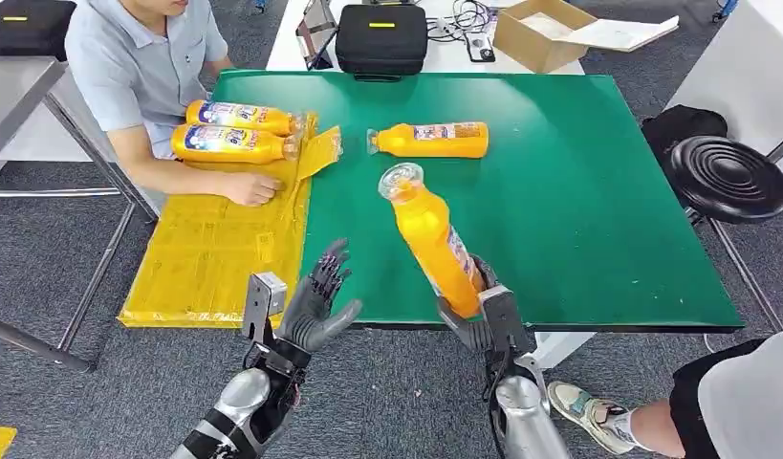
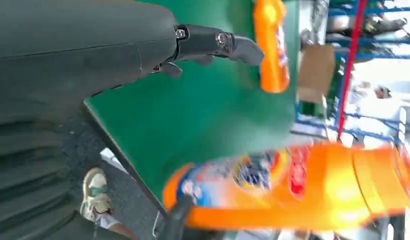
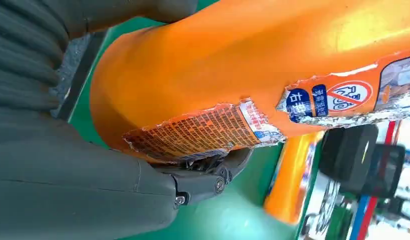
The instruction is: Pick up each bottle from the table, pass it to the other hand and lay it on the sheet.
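Note:
My right hand [image 1: 475, 311] grips the base of an orange bottle [image 1: 427, 233] with a clear cap, tilted up over the green table's [image 1: 578, 191] near edge. The right wrist view shows that bottle [image 3: 253, 75] with a torn label against my palm. My left hand [image 1: 320, 296] hangs with fingers spread beside it, a little to its left, holding nothing; its wrist view shows its fingers [image 2: 213, 42] apart and the held bottle [image 2: 298, 187] close by. Another orange bottle [image 1: 430, 140] lies on the table farther back. Two bottles [image 1: 236, 129] lie on the yellow sheet [image 1: 210, 253].
A person sits at the far left with a hand [image 1: 251, 187] resting on the sheet. A black stool [image 1: 729, 178] stands to the right, and another person's leg and shoe [image 1: 598, 413] are at the lower right. A black case [image 1: 380, 38] and a cardboard box [image 1: 545, 32] sit behind the table.

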